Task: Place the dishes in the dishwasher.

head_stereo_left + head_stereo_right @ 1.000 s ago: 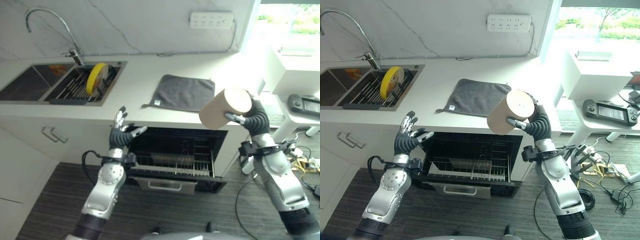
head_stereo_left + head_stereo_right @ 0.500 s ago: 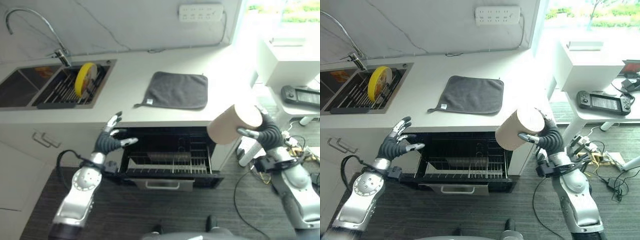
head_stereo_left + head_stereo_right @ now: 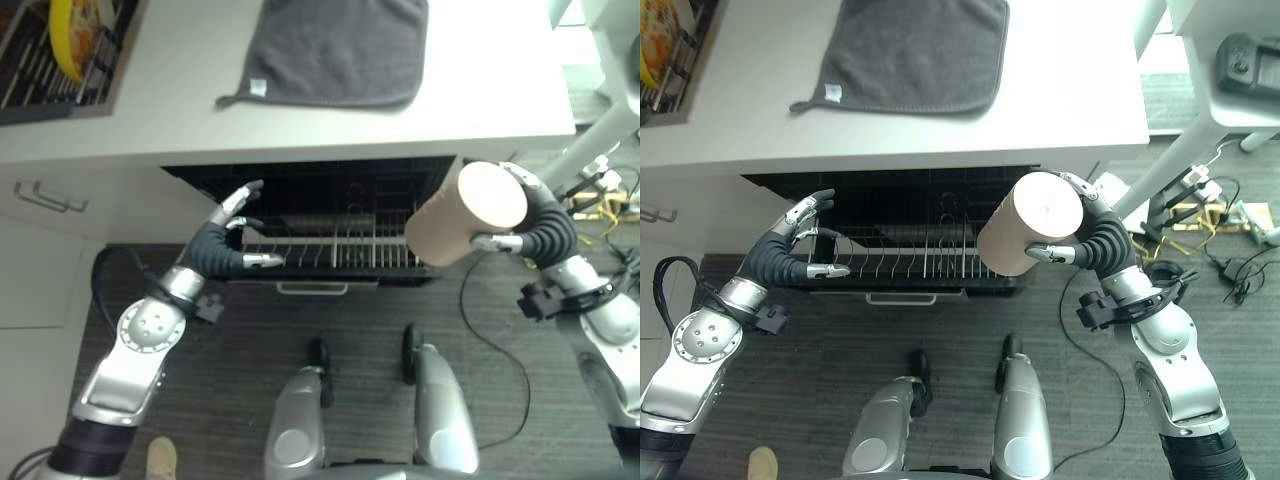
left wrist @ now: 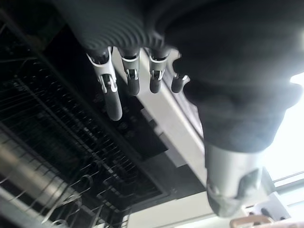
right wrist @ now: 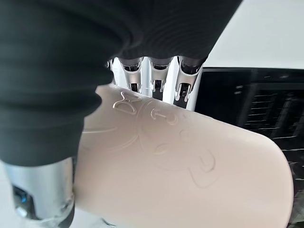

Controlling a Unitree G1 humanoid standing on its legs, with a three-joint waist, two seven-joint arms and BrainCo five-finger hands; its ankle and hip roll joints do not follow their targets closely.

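At frame right, the right hand is gripping a beige cup above the dishwasher rack; the left hand is hovering spread, centre left.

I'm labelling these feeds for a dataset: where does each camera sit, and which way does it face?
Left and right eye views: on the head, facing down at the dishwasher rack, with both arms.
Left wrist view: along the open left hand toward the rack.
Right wrist view: along the right hand, shut on the beige cup.
Shared: the rack; the cup.
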